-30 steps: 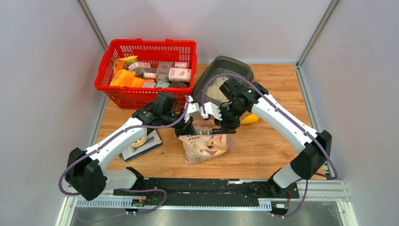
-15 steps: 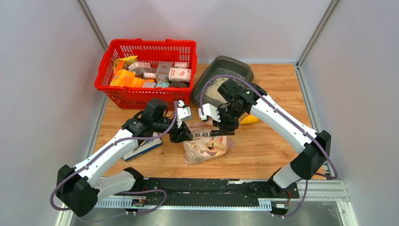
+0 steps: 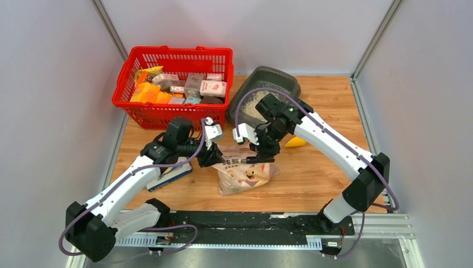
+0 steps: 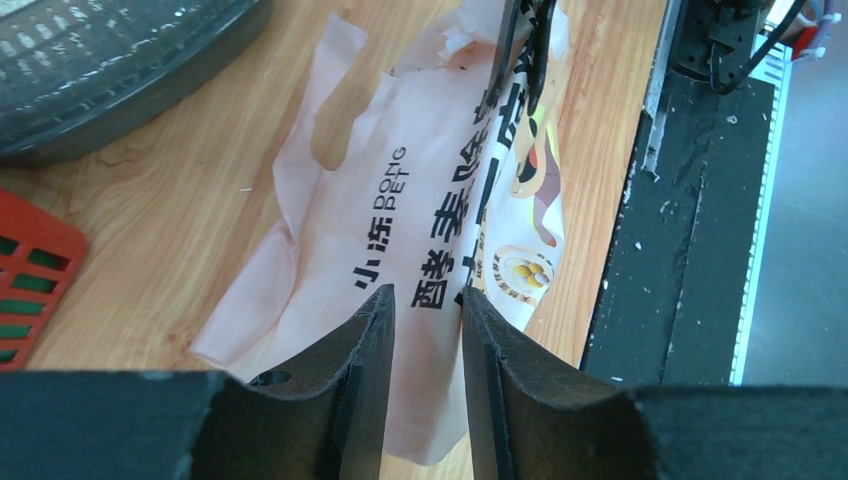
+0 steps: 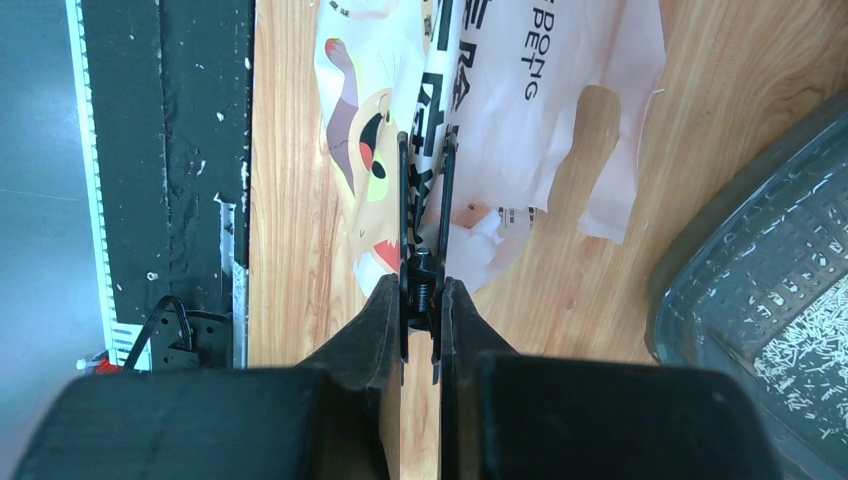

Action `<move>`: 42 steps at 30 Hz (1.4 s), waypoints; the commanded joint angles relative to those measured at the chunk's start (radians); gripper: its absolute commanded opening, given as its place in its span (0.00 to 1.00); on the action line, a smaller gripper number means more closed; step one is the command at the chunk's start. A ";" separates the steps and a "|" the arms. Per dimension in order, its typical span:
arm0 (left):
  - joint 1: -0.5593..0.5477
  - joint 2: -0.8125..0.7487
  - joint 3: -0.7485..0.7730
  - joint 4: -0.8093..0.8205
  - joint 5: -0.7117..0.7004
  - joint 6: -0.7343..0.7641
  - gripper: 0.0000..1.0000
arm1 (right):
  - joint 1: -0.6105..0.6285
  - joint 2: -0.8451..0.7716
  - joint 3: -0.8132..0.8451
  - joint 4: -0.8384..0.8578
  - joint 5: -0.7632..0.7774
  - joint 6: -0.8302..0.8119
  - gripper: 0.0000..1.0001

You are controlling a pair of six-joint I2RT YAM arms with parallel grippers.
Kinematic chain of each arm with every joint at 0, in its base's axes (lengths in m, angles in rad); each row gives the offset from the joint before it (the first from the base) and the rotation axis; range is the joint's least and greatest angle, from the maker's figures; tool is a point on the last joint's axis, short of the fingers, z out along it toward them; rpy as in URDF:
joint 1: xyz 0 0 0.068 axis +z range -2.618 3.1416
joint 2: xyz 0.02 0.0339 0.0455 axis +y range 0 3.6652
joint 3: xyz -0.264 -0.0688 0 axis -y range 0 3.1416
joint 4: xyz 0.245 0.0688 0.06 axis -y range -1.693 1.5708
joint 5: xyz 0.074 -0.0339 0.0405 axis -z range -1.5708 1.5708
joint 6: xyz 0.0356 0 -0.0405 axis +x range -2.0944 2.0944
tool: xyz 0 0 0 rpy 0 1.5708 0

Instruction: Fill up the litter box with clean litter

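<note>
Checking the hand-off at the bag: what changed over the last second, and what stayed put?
The left gripper seems to have let go of the top of the bag. Its jaws opened and it drew back to the left. The right gripper stayed shut on a thin black tool over the bag. The bag, litter box and red basket did not visibly move.

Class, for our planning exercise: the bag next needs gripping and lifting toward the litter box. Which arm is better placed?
Probably left: the left gripper is open over the bag, holding nothing. The right gripper is shut on a thin black tool, so it is occupied.
</note>
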 commanded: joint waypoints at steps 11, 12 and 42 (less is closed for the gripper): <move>0.097 -0.056 0.010 0.014 -0.014 -0.028 0.39 | 0.023 0.020 -0.026 -0.006 -0.103 0.056 0.00; 0.099 -0.053 0.013 0.015 -0.014 -0.030 0.39 | 0.023 0.021 -0.028 -0.006 -0.108 0.055 0.00; -0.028 0.007 -0.093 0.224 0.108 0.036 0.57 | 0.004 0.010 -0.069 0.014 -0.083 0.076 0.00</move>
